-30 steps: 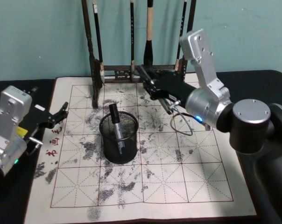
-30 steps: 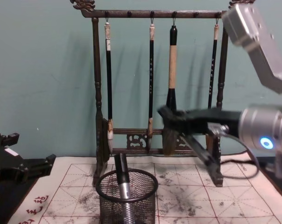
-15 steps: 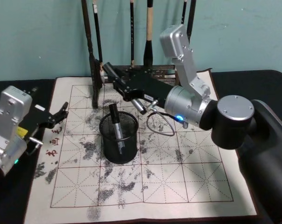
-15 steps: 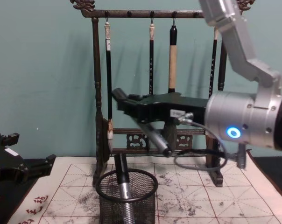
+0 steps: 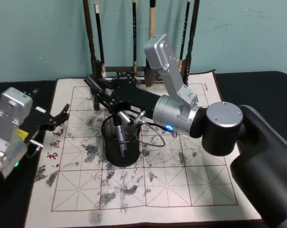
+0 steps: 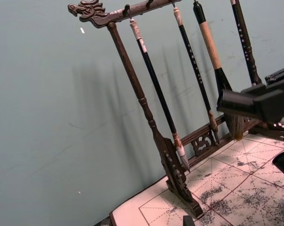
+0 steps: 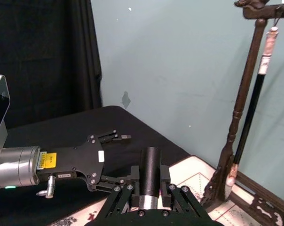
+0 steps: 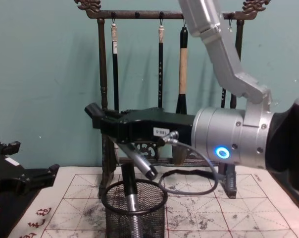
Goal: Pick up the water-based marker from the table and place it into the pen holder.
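Head view: your right gripper (image 5: 116,114) hangs over the pen holder (image 5: 121,142) mid-tabletop, jaws clamped on the marker (image 5: 125,118); left gripper (image 5: 62,114) parked near the left edge, jaws apart.

Chest view adds the marker's tilt, tip above the rim.

Right wrist view: grip sits mid-barrel; judged light, rigid, slick.

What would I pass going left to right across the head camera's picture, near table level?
Left gripper over the mat's left edge → black mesh pen holder with a marker standing in it → bare black table at the right.
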